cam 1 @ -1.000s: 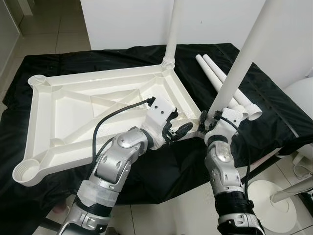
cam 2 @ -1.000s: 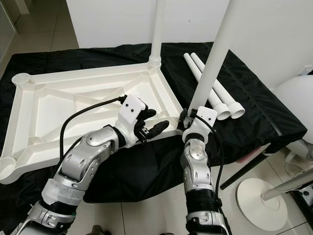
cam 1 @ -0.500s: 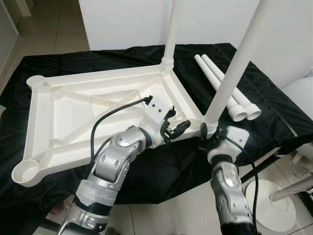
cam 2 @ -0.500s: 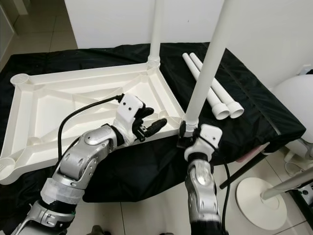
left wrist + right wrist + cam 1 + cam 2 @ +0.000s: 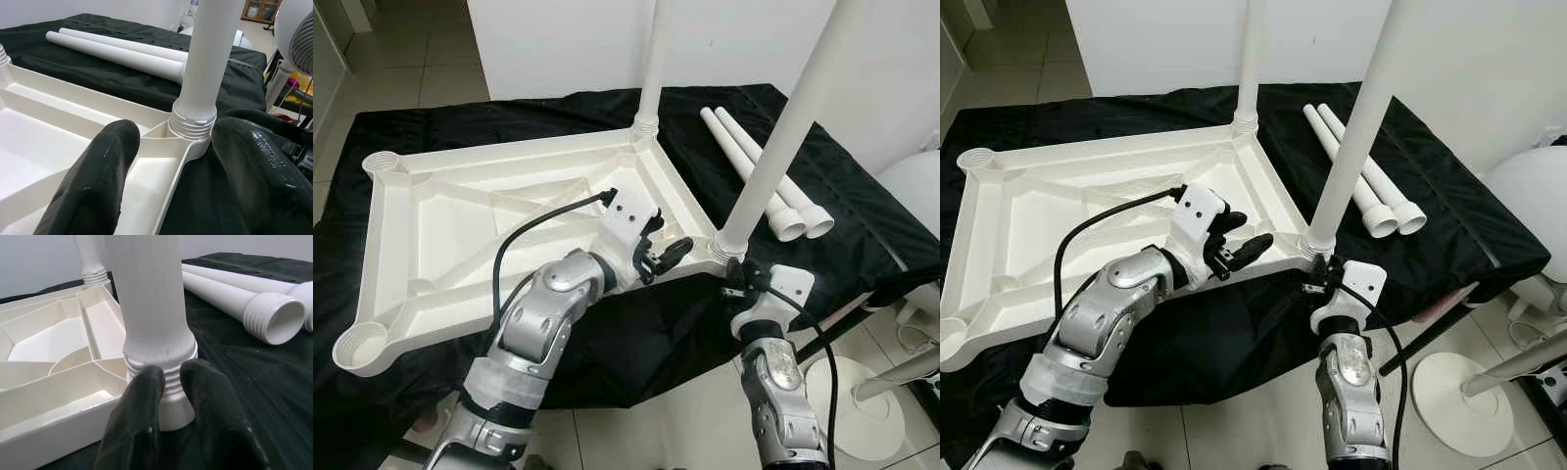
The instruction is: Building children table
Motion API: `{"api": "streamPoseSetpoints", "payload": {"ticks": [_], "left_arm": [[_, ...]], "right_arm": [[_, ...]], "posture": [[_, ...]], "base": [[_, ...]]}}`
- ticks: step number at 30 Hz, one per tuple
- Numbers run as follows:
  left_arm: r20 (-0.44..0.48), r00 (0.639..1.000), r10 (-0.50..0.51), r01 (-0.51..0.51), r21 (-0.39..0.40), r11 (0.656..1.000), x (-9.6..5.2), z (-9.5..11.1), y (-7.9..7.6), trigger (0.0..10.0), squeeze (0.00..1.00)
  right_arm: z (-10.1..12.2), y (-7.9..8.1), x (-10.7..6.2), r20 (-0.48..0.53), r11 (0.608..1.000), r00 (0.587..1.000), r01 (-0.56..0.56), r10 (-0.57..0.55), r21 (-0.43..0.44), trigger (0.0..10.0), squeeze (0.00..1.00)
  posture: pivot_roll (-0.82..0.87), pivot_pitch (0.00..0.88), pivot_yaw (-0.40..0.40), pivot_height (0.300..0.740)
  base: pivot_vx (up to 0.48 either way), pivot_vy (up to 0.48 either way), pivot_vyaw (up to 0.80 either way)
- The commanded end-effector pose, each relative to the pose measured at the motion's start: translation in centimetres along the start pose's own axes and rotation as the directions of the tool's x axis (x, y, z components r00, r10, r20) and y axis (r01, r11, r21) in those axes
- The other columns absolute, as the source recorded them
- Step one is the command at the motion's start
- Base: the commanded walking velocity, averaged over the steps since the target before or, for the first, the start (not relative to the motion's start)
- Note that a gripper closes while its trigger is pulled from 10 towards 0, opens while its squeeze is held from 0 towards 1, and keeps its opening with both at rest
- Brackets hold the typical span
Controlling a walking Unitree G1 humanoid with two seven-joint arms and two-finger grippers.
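A white tabletop (image 5: 480,225) lies upside down on a black cloth. One white leg (image 5: 653,59) stands in its far right corner socket. A second leg (image 5: 783,127) stands in the near right corner socket (image 5: 729,245). Two loose legs (image 5: 759,166) lie on the cloth to the right. My left gripper (image 5: 664,241) hovers open over the tabletop's near rim, and the left wrist view has the near leg's threaded base (image 5: 193,117) beyond its fingers (image 5: 105,161). Just below and in front of that socket sits my right gripper (image 5: 172,372), slightly open and holding nothing.
The black cloth (image 5: 862,235) drops off at the near and right sides. A white stand with a round base (image 5: 862,411) rests on the tiled floor to the right, beside a white rounded object (image 5: 918,196). A white wall (image 5: 558,39) rises behind.
My right gripper has let go of the near leg and dropped below its socket. The leg stays upright in the corner. My left gripper has barely shifted.
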State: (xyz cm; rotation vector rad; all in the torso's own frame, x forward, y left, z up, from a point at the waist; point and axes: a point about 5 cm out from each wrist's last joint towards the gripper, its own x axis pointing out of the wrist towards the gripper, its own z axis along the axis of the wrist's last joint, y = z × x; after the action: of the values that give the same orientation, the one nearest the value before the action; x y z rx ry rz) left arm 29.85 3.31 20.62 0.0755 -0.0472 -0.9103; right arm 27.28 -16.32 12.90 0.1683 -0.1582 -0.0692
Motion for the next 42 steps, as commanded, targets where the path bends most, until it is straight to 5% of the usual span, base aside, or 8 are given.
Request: {"api": "streamPoseSetpoints", "payload": {"ticks": [1, 10, 21, 30, 42], "left_arm": [[-0.015, 1.000, 0.018, -0.019, -0.003, 1.000, 0.1, -0.2, 0.2, 10.0, 0.00], [-0.011, 1.000, 0.022, -0.022, -0.003, 1.000, 0.3, -0.1, 0.2, 10.0, 0.00], [-0.020, 1.000, 0.024, -0.024, 0.015, 1.000, 0.8, 0.0, 0.3, 10.0, 0.00], [-0.119, 0.984, 0.133, -0.133, 0.009, 0.991, 1.0, -1.1, 2.0, 10.0, 0.00], [-0.274, 0.897, 0.346, -0.361, -0.004, 0.932, -0.1, -3.7, 5.5, 10.0, 0.00]], "right_arm": [[0.1, -0.4, 0.1, -0.011, 1.000, 1.000, 0.003, -0.003, 0.013, 10.0, 0.00], [0.6, -0.9, 1.8, -0.034, 0.997, 0.997, -0.070, 0.070, 0.020, 10.0, 0.00], [1.0, -3.4, 5.5, -0.081, 0.997, 0.995, -0.068, 0.065, -0.028, 10.0, 0.00], [1.2, -1.5, 4.3, -0.079, 0.993, 0.990, -0.117, 0.116, 0.000, 10.0, 0.00], [0.3, -1.1, 1.7, -0.084, 0.992, 0.989, -0.119, 0.123, 0.046, 10.0, 0.00]], "posture": [[-0.03, 0.095, -0.016, 0.740], [-0.04, 0.092, -0.012, 0.740], [-0.04, 0.104, -0.019, 0.740], [-0.04, 0.121, -0.026, 0.740], [-0.04, 0.120, -0.007, 0.740]], "base": [[0.000, 0.000, 0.00], [0.000, 0.000, 0.00], [0.000, 0.000, 0.00], [0.000, 0.000, 0.00], [0.000, 0.000, 0.00]]}}
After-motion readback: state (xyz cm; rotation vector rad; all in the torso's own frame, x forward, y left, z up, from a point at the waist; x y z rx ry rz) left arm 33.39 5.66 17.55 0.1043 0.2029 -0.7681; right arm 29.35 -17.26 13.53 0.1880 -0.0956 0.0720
